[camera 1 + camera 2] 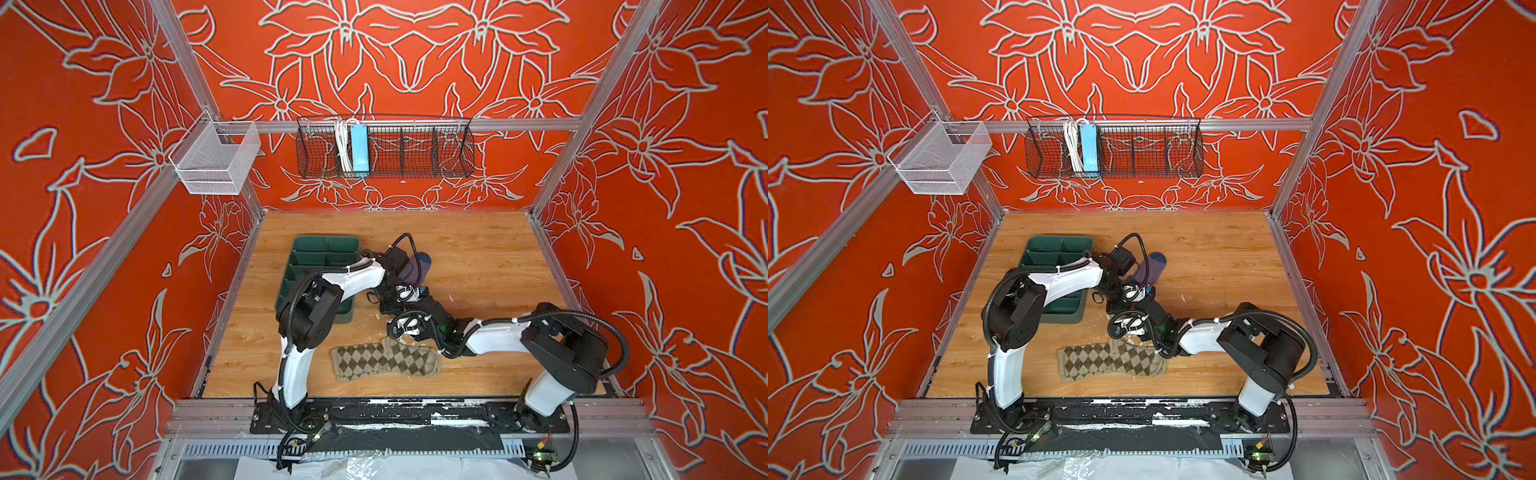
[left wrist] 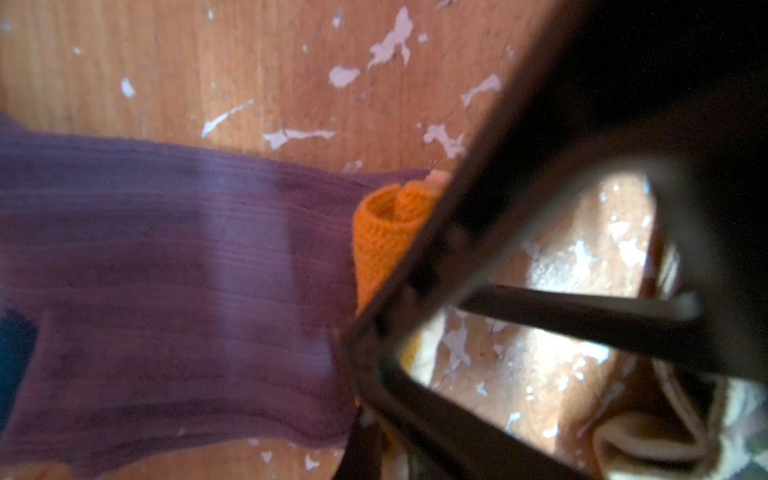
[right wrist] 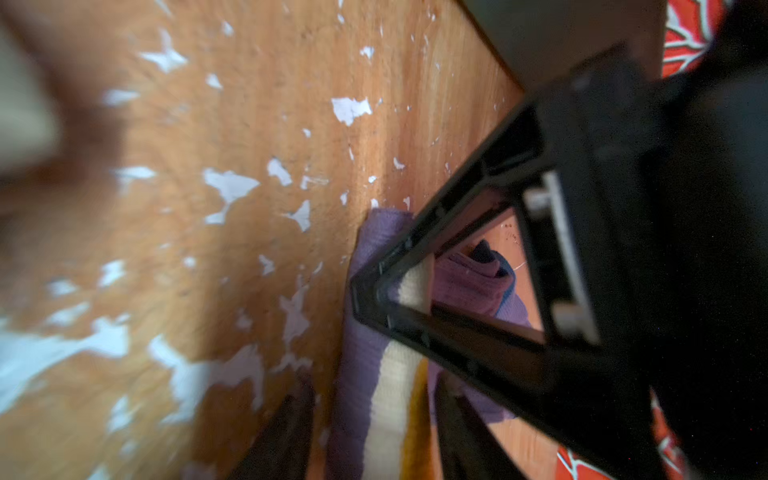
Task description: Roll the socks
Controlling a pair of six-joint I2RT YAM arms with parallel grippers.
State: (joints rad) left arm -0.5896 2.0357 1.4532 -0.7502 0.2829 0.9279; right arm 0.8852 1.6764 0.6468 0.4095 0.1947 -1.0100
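Your left gripper (image 2: pixel 357 345): jaws together, and it looks like they pinch the mustard cuff (image 2: pixel 386 232) of the purple sock (image 2: pixel 166 270), which is curled into a first small turn there. The right gripper (image 3: pixel 361 291): one finger tip sits on the same sock's edge near the cuff, but the other finger is out of focus, so I can't tell if those jaws are apart or together. My read is that you're starting the roll at the cuff end. To do it well, get both grips level across the cuff's width and stay low on the tabletop (image 1: pixel 478 257). Turn toward the navy toe along the ribs so the roll doesn't cone or skew. Don't pull sideways; soft knit will likely just slide and the turn spring open. The purple sock lies flat just beside the green tray (image 1: pixel 326 238), on the tray's side facing the tabletop's middle, toe toward the tray's far end. The argyle sock (image 1: pixel 386 359) lies flat just past the tray's near end, not yet rolled.
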